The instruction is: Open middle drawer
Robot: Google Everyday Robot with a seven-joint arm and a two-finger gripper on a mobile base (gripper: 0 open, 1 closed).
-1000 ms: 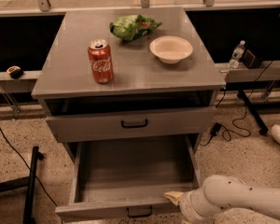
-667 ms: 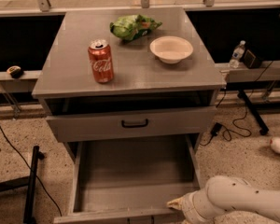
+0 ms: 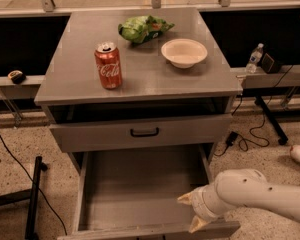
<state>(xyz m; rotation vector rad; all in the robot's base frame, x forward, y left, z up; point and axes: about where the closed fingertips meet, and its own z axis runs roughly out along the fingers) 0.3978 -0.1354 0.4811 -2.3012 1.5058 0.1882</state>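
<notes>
The middle drawer (image 3: 140,184) of the grey cabinet is pulled far out, showing a deep, plain grey, empty inside. Its front panel (image 3: 155,232) lies at the bottom edge of the view and its handle is out of view. My gripper (image 3: 190,212) is at the drawer's front right corner, on a white arm coming in from the right. One cream fingertip (image 3: 185,198) is over the drawer's inside. The other is at the front panel's top edge. The fingers stand apart and hold nothing.
The drawer above (image 3: 144,132), with a black bar handle, stands slightly out. On the cabinet top (image 3: 75,79) are a red cola can (image 3: 108,65), a green chip bag (image 3: 142,28) and a white bowl (image 3: 184,52). Cables, a black stand (image 3: 32,199) and a water bottle (image 3: 253,58) flank the cabinet.
The middle drawer has slid a little farther out, its front panel now at the bottom edge. The gripper's fingers are spread less wide than before.
</notes>
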